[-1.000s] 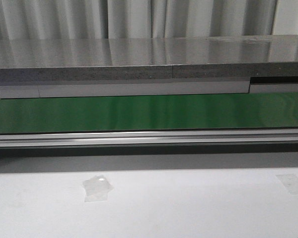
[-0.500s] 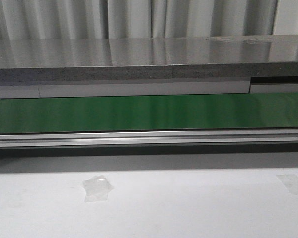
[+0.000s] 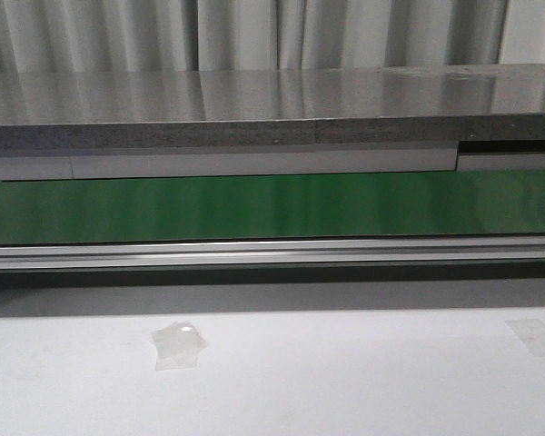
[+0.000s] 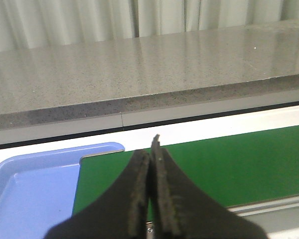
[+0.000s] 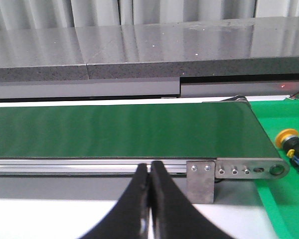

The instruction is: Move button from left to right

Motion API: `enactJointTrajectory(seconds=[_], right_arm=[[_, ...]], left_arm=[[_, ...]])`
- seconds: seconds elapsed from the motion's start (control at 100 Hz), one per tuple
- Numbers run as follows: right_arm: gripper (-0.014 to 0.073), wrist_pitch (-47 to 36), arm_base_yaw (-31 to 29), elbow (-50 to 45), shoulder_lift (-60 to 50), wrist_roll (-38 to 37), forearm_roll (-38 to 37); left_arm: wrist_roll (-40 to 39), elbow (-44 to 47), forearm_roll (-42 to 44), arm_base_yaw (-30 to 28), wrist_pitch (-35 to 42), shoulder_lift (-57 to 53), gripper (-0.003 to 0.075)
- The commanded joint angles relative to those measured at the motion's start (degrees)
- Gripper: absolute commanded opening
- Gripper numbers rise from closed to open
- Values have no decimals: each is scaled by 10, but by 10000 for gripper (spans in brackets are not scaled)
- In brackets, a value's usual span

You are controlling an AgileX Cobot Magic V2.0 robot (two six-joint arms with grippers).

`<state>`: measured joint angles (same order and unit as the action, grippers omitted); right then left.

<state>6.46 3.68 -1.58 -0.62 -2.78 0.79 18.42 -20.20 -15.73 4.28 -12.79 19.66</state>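
The button [image 5: 293, 145], with a round yellow cap on a black body, lies on its side on a green surface [image 5: 284, 209] just past the belt's end, seen only in the right wrist view. My right gripper [image 5: 148, 169] is shut with nothing in it, near the belt's rail and well apart from the button. In the left wrist view my left gripper [image 4: 150, 152] is also shut and empty, over the other end of the green belt [image 4: 229, 164]. The front view shows the green belt [image 3: 272, 207] bare, and neither gripper appears there.
A blue tray [image 4: 30, 189] sits at the belt's end in the left wrist view. A grey stone ledge [image 3: 272, 113] runs behind the belt. An aluminium rail [image 3: 272, 252] and end bracket [image 5: 249, 171] edge the belt. Tape patches [image 3: 177, 343] lie on the white table.
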Motion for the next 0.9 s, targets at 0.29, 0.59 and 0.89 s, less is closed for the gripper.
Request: enactJointTrajectory(seconds=[0.29,0.59,0.89], right_arm=[[-68,-46,1,9,-8,0,1],[-68,-46,1,9,-8,0,1],[-68,-46,1,9,-8,0,1]], left_arm=[[-6,-17,-8,5,44,4,-20],[-15,-15,35,5,62,2,-20],[-215,44,229,5,92,-63,-20]])
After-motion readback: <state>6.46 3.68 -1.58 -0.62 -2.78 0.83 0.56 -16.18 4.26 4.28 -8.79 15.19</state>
